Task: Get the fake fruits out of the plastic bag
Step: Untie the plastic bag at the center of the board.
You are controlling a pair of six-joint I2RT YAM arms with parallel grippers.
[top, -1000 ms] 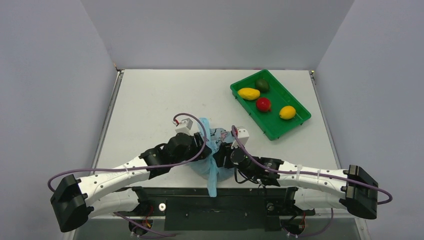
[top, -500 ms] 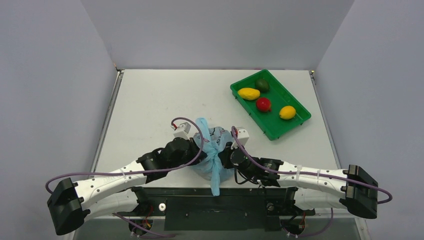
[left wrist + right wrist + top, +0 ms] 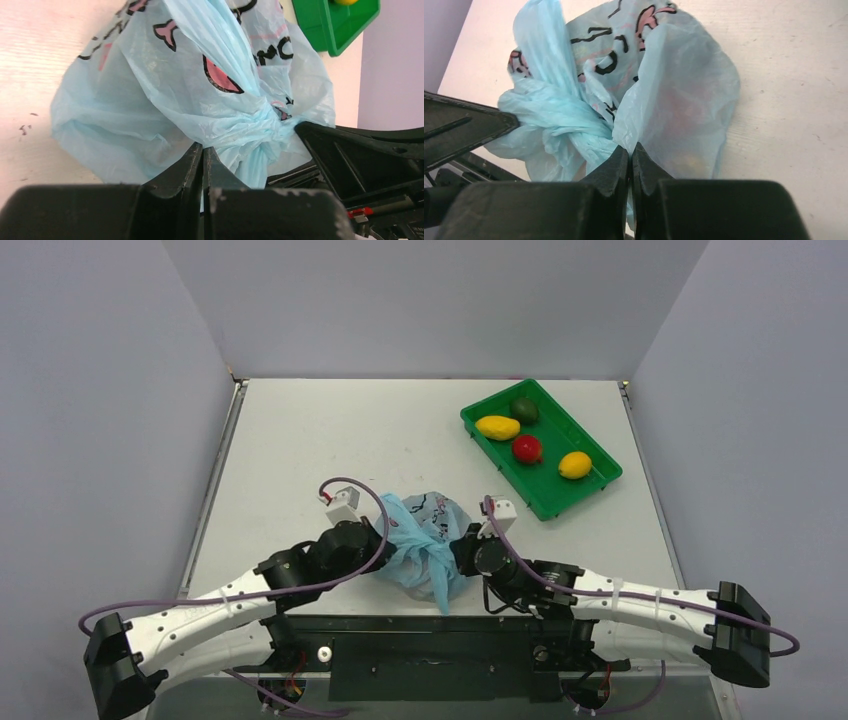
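The plastic bag [image 3: 428, 532] lies bunched near the table's front edge, light blue with dark and pink drawings, its handles tied in a knot [image 3: 256, 125]. My left gripper [image 3: 384, 545] is shut on a fold of the film at the bag's left side [image 3: 202, 150]. My right gripper [image 3: 462, 550] is shut on the film at its right side [image 3: 630, 149]. The fake fruits are hidden inside; only a dim reddish and yellowish blur [image 3: 681, 115] shows through the film in the right wrist view.
A green tray [image 3: 550, 485] stands at the back right with two yellow fruits [image 3: 498, 427], a dark green one [image 3: 524, 409] and a red one [image 3: 527, 448]. The black front rail [image 3: 430, 645] runs just in front of the bag.
Both grippers closed on the bag. The left arm drew back leftward and the right arm rightward, pulling the bag wider and flatter; its hanging tail swung right.
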